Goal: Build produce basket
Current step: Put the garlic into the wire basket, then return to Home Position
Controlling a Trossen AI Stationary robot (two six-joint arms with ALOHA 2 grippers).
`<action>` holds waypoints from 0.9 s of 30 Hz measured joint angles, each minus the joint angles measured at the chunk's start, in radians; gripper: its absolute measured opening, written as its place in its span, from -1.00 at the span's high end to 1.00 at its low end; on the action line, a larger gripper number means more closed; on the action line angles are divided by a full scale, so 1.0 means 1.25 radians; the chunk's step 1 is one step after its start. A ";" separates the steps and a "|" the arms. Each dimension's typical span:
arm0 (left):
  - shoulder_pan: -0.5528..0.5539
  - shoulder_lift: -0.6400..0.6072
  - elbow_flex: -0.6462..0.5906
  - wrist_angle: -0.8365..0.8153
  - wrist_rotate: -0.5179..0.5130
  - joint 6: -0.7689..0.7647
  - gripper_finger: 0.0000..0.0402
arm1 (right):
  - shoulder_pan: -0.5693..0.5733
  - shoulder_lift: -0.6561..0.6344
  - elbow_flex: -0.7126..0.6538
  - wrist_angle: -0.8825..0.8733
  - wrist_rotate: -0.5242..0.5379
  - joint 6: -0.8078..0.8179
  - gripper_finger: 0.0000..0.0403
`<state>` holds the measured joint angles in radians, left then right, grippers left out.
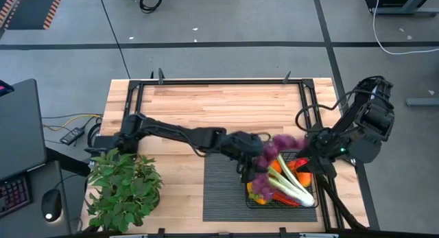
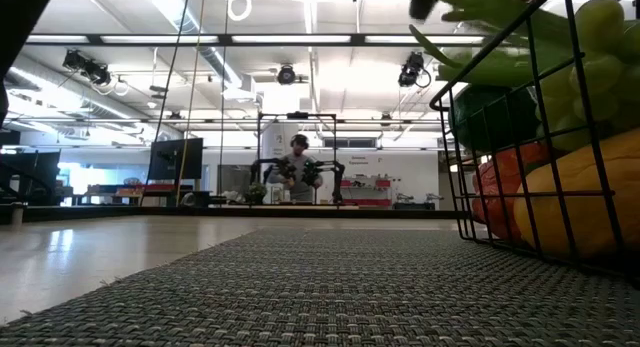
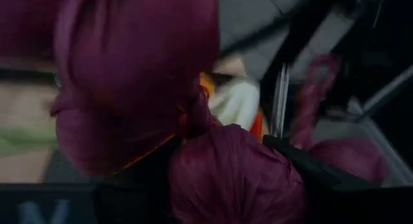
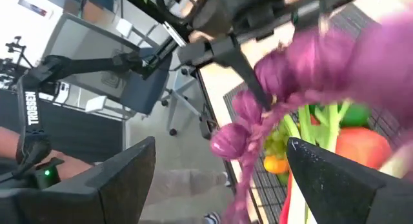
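Observation:
The black wire basket (image 1: 274,205) (image 2: 450,157) stands on a dark ribbed mat, filled with a white-green leek (image 1: 291,180), orange and red pieces and green produce. My left gripper (image 1: 252,161) (image 4: 255,88) reaches from the left over the basket's left side and is part open around the purple onion string. My right gripper (image 1: 306,160) (image 4: 222,146) is open beside the basket's far right corner, its fingers wide apart and touching nothing that I can see. My left gripper has the purple onion string near its upper part (image 4: 268,98) between its two fingers, coming slanting down from the table's left. The string is lifted and hangs below the fingers over the basket's left side. Whether its lower end rests on the produce, I cannot tell.
The ribbed mat (image 1: 223,186) (image 2: 300,287) lies under the basket and stretches to its left. A leafy potted plant (image 1: 123,190) stands at the near left corner. Bare wood lies toward the far edge (image 1: 219,101). A person shows far back in the room (image 2: 298,177).

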<state>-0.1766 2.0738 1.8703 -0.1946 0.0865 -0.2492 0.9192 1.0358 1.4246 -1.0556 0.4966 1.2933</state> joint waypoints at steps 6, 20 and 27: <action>-0.016 0.032 -0.003 -0.044 0.023 0.020 -0.08 | 0.003 0.008 -0.001 -0.003 -0.030 0.030 -0.75; 0.023 0.037 -0.002 -0.047 -0.016 0.020 -0.64 | 0.004 0.011 -0.001 -0.008 -0.042 0.095 -0.75; 0.024 0.004 -0.003 -0.068 0.007 0.029 -0.68 | 0.009 0.028 -0.001 -0.010 -0.043 0.111 -0.75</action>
<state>-0.1471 2.0786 1.8668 -0.2796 0.0950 -0.2130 0.9298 1.0712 1.4235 -1.0675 0.4435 1.4315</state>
